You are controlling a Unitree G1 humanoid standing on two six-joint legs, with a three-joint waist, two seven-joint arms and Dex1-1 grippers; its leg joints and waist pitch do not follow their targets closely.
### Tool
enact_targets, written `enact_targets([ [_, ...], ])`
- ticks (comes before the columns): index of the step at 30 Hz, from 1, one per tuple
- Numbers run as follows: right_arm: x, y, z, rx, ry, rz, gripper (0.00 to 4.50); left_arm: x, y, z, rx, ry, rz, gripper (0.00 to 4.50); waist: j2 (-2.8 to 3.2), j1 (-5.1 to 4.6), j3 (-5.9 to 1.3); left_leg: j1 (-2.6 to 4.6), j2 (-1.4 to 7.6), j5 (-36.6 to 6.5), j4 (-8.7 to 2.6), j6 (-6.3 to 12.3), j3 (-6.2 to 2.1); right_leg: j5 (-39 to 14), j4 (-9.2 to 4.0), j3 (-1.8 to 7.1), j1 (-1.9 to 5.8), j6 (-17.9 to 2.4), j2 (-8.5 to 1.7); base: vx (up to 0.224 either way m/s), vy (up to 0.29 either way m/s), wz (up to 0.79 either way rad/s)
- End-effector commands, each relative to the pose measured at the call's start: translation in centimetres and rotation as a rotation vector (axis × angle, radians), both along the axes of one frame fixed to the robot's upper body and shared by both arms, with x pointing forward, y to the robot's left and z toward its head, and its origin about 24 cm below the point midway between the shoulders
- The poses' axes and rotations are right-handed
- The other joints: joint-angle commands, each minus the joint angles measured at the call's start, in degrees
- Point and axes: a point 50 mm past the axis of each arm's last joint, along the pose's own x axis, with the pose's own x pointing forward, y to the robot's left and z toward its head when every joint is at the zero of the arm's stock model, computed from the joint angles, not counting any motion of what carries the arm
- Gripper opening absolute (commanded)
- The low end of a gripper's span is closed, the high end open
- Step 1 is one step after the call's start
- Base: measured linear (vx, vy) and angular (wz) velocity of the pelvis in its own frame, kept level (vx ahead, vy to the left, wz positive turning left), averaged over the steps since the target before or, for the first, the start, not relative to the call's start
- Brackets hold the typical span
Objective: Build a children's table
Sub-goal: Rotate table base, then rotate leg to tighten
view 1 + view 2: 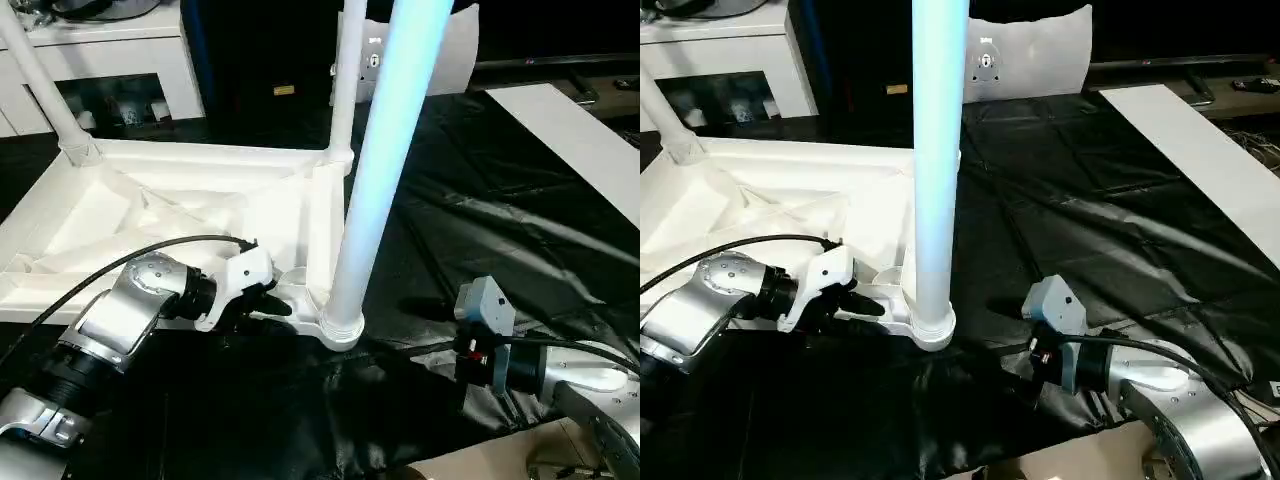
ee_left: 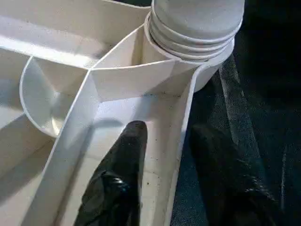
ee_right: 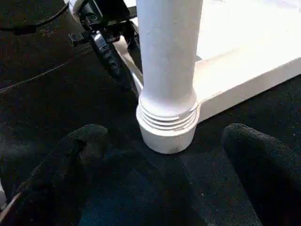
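A black cloth (image 1: 480,230) covers the work surface, with white cabinets behind. In the head views the children's table (image 1: 150,215) lies upside down on that cloth, and the near leg (image 1: 375,180) stands upright in the corner socket closest to the robot; two more legs rise from the far corners. The left gripper (image 1: 262,296) sits at the rim just beside that socket, and the right gripper (image 1: 1032,352) waits on the cloth near the leg's other side.

The left wrist view shows one black finger (image 2: 120,179) inside the rim and the other outside, straddling the wall without clearly clamping it.

In the right wrist view the fingers (image 3: 70,160) stand wide apart, the leg's threaded base (image 3: 168,123) between them, untouched.

The threads look only partly seated, so a push could tilt the leg. An insecure rim grip would let the top slide on the slick cloth.
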Motion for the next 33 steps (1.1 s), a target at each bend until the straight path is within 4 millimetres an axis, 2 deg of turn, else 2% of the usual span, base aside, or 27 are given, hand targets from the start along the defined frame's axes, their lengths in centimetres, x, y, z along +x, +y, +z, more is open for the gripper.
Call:
enact_targets([
  [1,-0.3,0.3,0.1,0.006,0.0,0.018,4.5,0.2,0.2,0.4,0.015,-0.013,-0.012,1.39,-0.19,0.19,-2.85,0.56,5.44,-7.7,-5.4,3.47,-1.82,-6.0,-4.38,2.75,1.97,-16.5,-5.68,0.0,0.0,0.0],
  [3,-0.3,0.3,0.1,0.009,0.001,0.019,4.5,0.3,0.4,0.4,0.02,-0.014,-0.01,1.04,-0.15,0.19,-2.79,0.61,5.49,-8.3,-5.47,3.27,-1.81,-6.6,-4.46,2.78,1.89,-16.5,-5.7,0.0,0.0,0.0],
  [7,-0.3,0.3,0.1,0.01,0.0,0.02,4.5,0.4,0.7,0.4,0.03,-0.018,-0.008,0.82,-0.12,0.17,-2.66,0.61,5.5,-9.6,-5.64,2.7,-1.85,-8.9,-4.67,2.86,1.81,-15.9,-5.73,0.0,0.0,0.0],
  [9,-0.3,0.3,0.1,0.012,-0.001,0.021,4.5,0.5,1.0,0.4,0.043,-0.015,-0.009,0.53,-0.07,0.16,-2.62,0.59,5.5,-9.7,-5.71,2.55,-1.85,-9.0,-4.71,2.91,1.74,-15.8,-5.69,0.0,0.0,0.0],
  [12,-0.3,0.3,0.1,0.013,-0.003,0.022,4.5,0.5,1.2,0.4,0.057,-0.011,-0.012,0.47,-0.08,0.16,-2.64,0.62,5.56,-9.8,-5.78,2.4,-1.87,-8.7,-4.7,2.91,1.72,-15.8,-5.73,0.0,0.0,0.0],
  [13,-0.3,0.3,0.1,0.013,-0.003,0.022,4.5,0.5,1.2,0.4,0.057,-0.011,-0.012,0.24,-0.09,0.12,-2.69,0.52,5.57,-9.4,-5.79,2.41,-1.9,-7.9,-4.6,2.91,1.8,-15.8,-5.76,0.0,0.0,0.0],
  [14,-0.3,0.3,0.1,0.014,-0.004,0.022,4.5,0.5,1.3,0.4,0.058,-0.01,-0.012,0.19,-0.1,0.09,-2.7,0.52,5.58,-9.2,-5.81,2.46,-1.9,-7.5,-4.57,2.89,1.81,-15.9,-5.74,0.0,0.0,0.0],
  [20,-0.1,0.4,0.2,0.018,-0.013,0.019,4.5,0.5,1.4,0.3,0.041,-0.002,0.008,0.06,-0.21,-0.09,-2.95,0.31,5.45,-5.9,-5.45,3.85,-1.67,-2.1,-4.19,2.84,1.99,-16.9,-5.77,0.0,0.0,0.0],
  [21,0.4,0.3,0.3,0.011,-0.031,0.008,4.5,0.3,1.1,0.3,-0.008,0.034,0.109,0.06,-0.18,-0.18,-3.01,0.38,5.48,-5.4,-5.39,3.88,-1.59,-1.1,-3.93,2.79,2.0,-17.3,-5.78,0.0,0.0,0.0],
  [24,1.0,0.2,0.2,-0.004,-0.051,-0.007,4.5,0.2,0.6,0.2,-0.046,0.016,0.135,0.06,-0.22,-0.29,-2.88,0.31,5.54,-5.0,-5.32,4.33,-1.57,-1.4,-4.11,2.7,1.98,-18.2,-5.77,0.0,0.0,0.0],
  [25,1.8,0.0,0.1,-0.024,-0.072,-0.028,4.5,-0.2,0.0,0.0,-0.079,-0.021,0.132,0.06,-0.37,-0.52,-2.78,0.06,5.47,-5.1,-5.32,4.38,-1.53,-1.8,-4.14,2.72,2.11,-18.3,-5.73,0.0,0.0,0.0],
  [27,2.3,-0.1,0.1,-0.027,-0.08,-0.034,4.5,-0.6,-0.3,-0.2,-0.091,-0.032,0.106,0.06,-0.44,-0.84,-2.75,0.05,5.39,-5.5,-5.29,4.76,-1.43,-3.1,-4.37,2.76,2.12,-18.0,-5.68,0.0,0.0,0.0],
  [28,2.6,-0.1,0.1,-0.026,-0.083,-0.036,4.5,-0.9,-0.4,-0.3,-0.093,-0.034,0.088,0.06,-0.65,-0.86,-2.77,0.16,5.35,-5.4,-5.25,4.91,-1.34,-3.1,-4.44,2.77,2.08,-17.8,-5.62,0.0,0.0,0.0],
  [31,3.1,0.0,0.1,-0.015,-0.086,-0.03,4.5,-1.4,-0.6,-0.5,-0.095,-0.034,0.045,0.06,-0.57,-1.08,-2.76,0.15,5.26,-4.6,-5.26,5.81,-1.3,-2.3,-4.37,2.74,2.06,-17.7,-5.48,0.0,0.0,0.0],
  [32,3.5,0.1,0.2,0.001,-0.087,-0.014,4.5,-1.8,-0.7,-0.7,-0.091,-0.031,0.017,0.06,-0.71,-1.06,-2.88,0.21,5.26,-4.5,-5.16,6.0,-1.26,-2.0,-4.35,2.7,2.08,-17.7,-5.51,0.0,0.0,0.0],
  [33,3.8,0.3,0.2,0.017,-0.084,0.019,4.32,-2.0,-0.8,-0.7,-0.082,-0.028,-0.009,0.02,-0.72,-1.14,-2.81,0.23,5.3,-4.2,-5.19,6.25,-1.25,-1.6,-4.25,2.65,2.01,-17.9,-5.5,0.0,0.0,0.0],
])
